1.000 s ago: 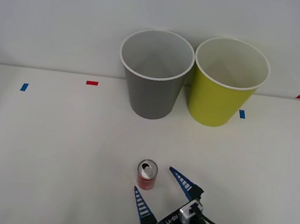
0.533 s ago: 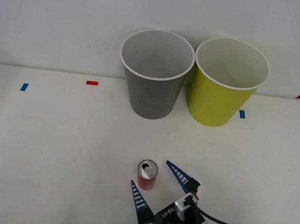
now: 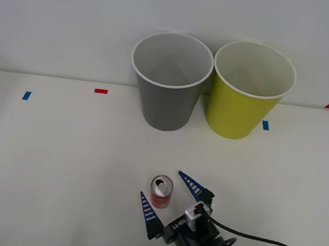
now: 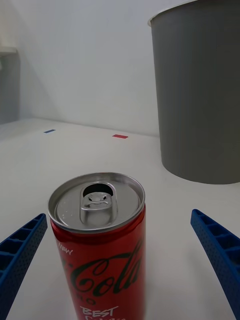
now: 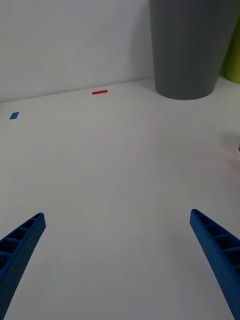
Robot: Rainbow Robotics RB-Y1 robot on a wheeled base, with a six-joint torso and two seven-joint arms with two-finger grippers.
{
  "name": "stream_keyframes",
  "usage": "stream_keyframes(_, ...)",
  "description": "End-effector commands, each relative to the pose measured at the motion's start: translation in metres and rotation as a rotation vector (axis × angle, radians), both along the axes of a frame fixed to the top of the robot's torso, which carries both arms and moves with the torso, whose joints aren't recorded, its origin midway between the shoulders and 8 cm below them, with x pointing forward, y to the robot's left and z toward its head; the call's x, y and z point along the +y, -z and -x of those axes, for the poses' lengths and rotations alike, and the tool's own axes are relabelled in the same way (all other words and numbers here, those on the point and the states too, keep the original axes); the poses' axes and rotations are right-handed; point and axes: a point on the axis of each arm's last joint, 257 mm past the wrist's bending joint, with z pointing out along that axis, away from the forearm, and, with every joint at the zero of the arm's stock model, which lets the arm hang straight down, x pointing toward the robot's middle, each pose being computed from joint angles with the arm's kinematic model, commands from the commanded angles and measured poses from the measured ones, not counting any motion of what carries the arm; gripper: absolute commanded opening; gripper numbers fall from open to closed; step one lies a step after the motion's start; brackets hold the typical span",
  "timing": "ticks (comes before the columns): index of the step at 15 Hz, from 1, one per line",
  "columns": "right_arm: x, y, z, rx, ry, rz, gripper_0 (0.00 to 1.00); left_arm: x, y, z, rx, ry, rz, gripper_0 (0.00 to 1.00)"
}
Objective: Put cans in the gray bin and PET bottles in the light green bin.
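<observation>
A small red can point(image 3: 161, 193) with a silver top stands upright on the white table, near the front and centre. My right gripper point(image 3: 161, 184) is open, with one blue finger on each side of the can and not touching it. The right wrist view has the can point(image 4: 100, 245) close up between the open right gripper point(image 4: 118, 215). At the back stand the gray bin point(image 3: 169, 90) and, to its right, the light green bin point(image 3: 247, 103). My left gripper point(image 3: 20, 243) waits open at the front left corner. PET bottles are out of view.
Small red point(image 3: 101, 91) and blue point(image 3: 27, 95) tape marks dot the table near the back wall. In the left wrist view the gray bin point(image 5: 192, 47) stands ahead of the open left gripper point(image 5: 117, 215), across bare tabletop. A black cable point(image 3: 264, 244) trails from the right arm.
My right gripper has slid forward and to the left, so its fingers now flank the can instead of lying just short of it. The can, the bins and the left arm have not moved.
</observation>
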Motion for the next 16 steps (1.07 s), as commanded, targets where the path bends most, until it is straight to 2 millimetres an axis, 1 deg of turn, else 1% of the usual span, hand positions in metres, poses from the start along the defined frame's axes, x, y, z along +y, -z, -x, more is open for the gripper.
stream_keyframes(1,0.000,0.001,-0.001,0.007,0.001,0.002,0.91,0.000,0.000,0.000,0.000,0.000,0.000,1.00)
stream_keyframes(2,0.001,0.000,-0.002,0.010,0.003,-0.006,0.37,0.000,0.000,0.000,0.000,0.000,0.000,1.00)
stream_keyframes(3,0.001,0.000,-0.002,0.013,0.005,-0.014,0.06,0.000,0.000,0.000,0.000,0.000,0.000,1.00)
stream_keyframes(4,0.002,-0.001,-0.003,0.017,0.006,-0.022,0.02,0.000,0.000,0.000,0.000,0.000,0.000,1.00)
stream_keyframes(6,0.003,-0.002,-0.003,0.021,0.009,-0.034,0.00,0.000,0.000,0.000,0.000,0.000,0.000,1.00)
stream_keyframes(12,0.002,-0.002,-0.004,0.039,0.012,-0.055,0.00,0.000,0.000,0.000,0.000,0.000,0.000,1.00)
stream_keyframes(16,-0.002,-0.007,-0.013,0.049,0.027,-0.041,0.00,0.000,0.000,0.000,0.000,0.000,0.000,1.00)
